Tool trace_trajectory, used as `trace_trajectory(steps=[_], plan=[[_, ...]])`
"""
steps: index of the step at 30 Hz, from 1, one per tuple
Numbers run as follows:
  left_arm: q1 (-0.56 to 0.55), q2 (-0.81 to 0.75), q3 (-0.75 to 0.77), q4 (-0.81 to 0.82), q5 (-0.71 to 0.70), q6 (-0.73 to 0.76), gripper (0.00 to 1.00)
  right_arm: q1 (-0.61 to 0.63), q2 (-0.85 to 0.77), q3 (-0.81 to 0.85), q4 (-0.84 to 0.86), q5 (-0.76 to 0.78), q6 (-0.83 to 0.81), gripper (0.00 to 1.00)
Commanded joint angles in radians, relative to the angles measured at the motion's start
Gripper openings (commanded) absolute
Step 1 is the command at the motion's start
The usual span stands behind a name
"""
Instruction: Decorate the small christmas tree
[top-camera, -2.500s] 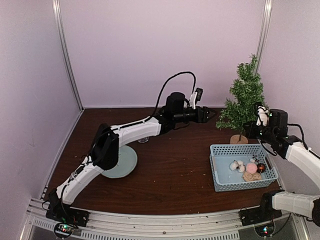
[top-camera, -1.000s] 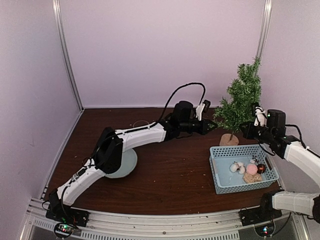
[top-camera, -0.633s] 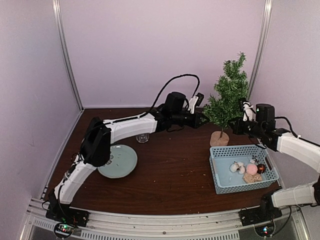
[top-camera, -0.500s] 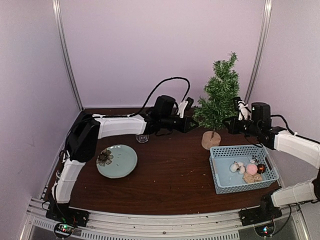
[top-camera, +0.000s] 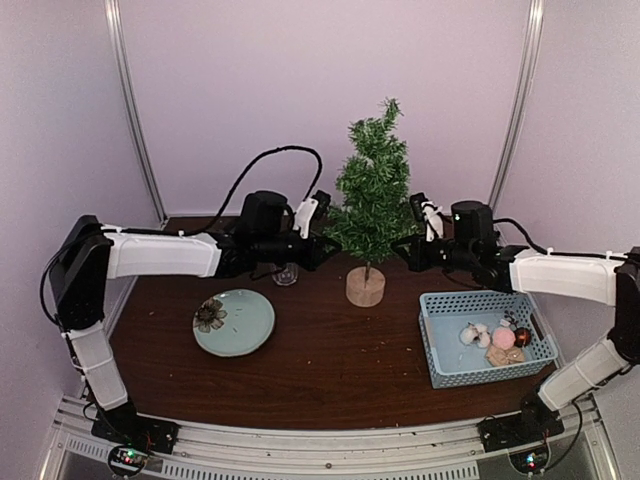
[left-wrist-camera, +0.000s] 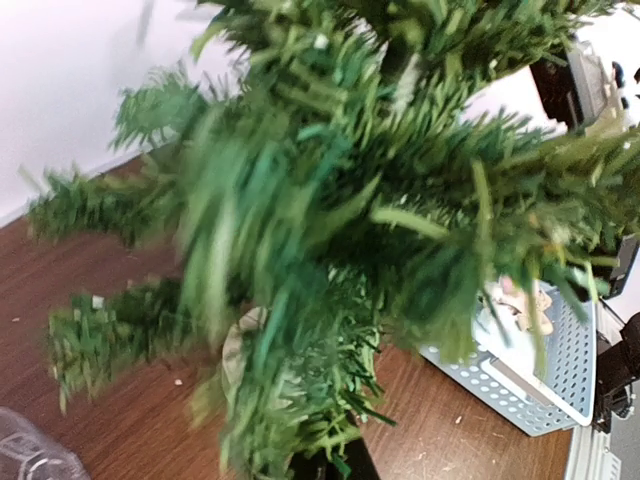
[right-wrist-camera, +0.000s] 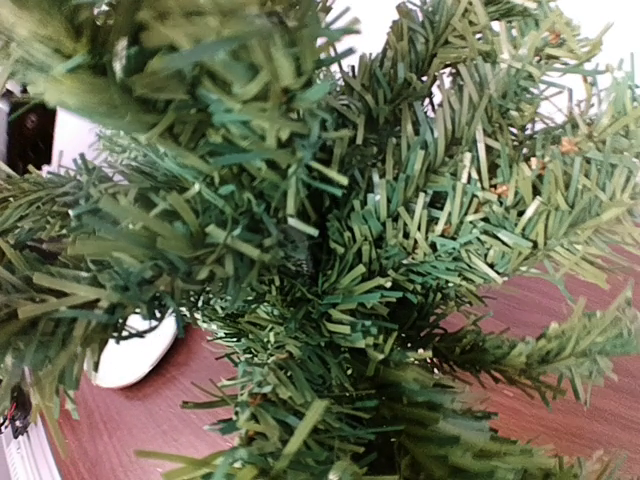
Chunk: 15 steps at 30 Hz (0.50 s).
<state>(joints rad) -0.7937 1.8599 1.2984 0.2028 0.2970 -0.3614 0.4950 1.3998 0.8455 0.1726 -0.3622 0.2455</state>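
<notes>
The small christmas tree (top-camera: 371, 190) stands upright near the middle of the top view, just behind the centre of the brown desk (top-camera: 340, 375); its round light-wood base (top-camera: 365, 287) rests flat on the desk, and its pointed top rises in front of the back wall.

The left claw (top-camera: 324, 247) reaches in from the left of the frame and meets the tree's lower branches; the right claw (top-camera: 406, 252) does the same from the right, so the tree sits between the two. Both claws are closed tight, with their tips buried in the green needles. Whether either pinches a twig cannot be told, since in both wrist views the bristly branches fill the picture and hide the fingers.

A drinking glass (top-camera: 286, 274) stands left of the tree base, just below the left arm. A pale green plate (top-camera: 240, 325) with a flower motif lies in the lower left, well apart from the tree. A blue perforated basket (top-camera: 440, 345) sits in the lower right, near the base but not touching it; inside it lie a pink ball (top-camera: 503, 337), a white fluffy piece (top-camera: 470, 332), a dark red bauble (top-camera: 522, 335) and a tan piece (top-camera: 506, 353).

In the left wrist view the foliage is blurred; the basket shows at the lower right and the rim of the glass at the lower left corner.
</notes>
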Motion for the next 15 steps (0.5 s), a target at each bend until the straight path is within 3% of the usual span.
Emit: trace_trajectory(steps=[1,15], plan=[[0.022,-0.124,-0.075,0.0,-0.071,0.066,0.0,0.056,0.065,0.069,0.07,0.038,0.016,0.0],[0.065,-0.305,-0.256,-0.104,-0.125,0.133,0.0,0.157,0.165,0.108,0.131,0.025,0.025,0.0]])
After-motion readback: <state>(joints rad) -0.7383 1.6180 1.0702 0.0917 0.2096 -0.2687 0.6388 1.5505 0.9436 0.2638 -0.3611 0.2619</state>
